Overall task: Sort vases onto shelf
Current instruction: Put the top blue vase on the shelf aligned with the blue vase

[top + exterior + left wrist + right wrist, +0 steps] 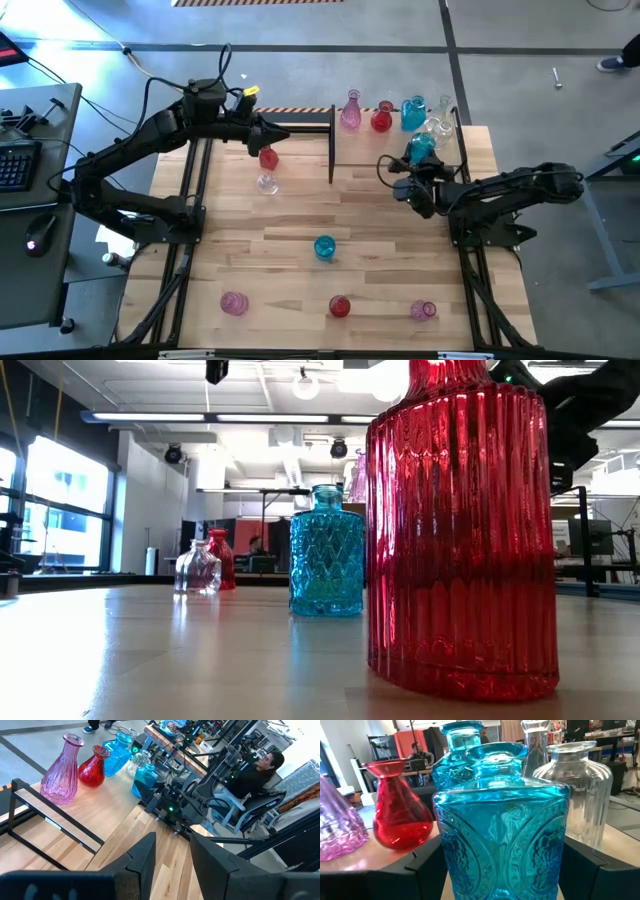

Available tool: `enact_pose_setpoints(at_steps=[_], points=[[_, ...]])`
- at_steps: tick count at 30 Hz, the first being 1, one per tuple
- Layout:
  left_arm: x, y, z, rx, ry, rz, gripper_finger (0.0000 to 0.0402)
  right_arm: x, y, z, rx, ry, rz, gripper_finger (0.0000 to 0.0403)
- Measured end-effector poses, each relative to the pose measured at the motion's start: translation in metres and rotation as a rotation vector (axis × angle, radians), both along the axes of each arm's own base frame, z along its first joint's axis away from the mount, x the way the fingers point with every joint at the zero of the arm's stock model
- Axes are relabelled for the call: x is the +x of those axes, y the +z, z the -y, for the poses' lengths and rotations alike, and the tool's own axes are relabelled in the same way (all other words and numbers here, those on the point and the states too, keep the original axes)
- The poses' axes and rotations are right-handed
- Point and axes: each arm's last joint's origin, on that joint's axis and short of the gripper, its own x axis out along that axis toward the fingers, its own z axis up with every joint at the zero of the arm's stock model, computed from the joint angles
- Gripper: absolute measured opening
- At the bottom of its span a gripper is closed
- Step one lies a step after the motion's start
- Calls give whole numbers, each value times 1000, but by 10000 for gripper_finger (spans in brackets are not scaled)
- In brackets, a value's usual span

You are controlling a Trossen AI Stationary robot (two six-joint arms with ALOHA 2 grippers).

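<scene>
At the shelf (395,150), set the turquoise bottle (502,827), clamped in the right pincer (418,165), upright beside the clear jar (580,795), then release; left pincer (262,140) part-open, contents unclear.

A turquoise vase (502,825) bears embossed scrollwork; beside it stand a plain red vase (400,810) and a clear ribbed vase (580,795). Nearer, a diamond-patterned blue vase (327,555) and a vertically ribbed red bottle (460,530) stand on the pale planked tabletop (150,660).

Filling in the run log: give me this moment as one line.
right pincer: shut on turquoise vase, at shelf | left pincer: open, above red vase | six vases still off shelf
</scene>
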Motion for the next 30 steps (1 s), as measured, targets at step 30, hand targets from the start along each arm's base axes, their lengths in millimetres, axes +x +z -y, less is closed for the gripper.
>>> enact_pose_setpoints(at_steps=[30], points=[[0,0,0,0,0,0,113,1,7,37,103,47,-36,287]])
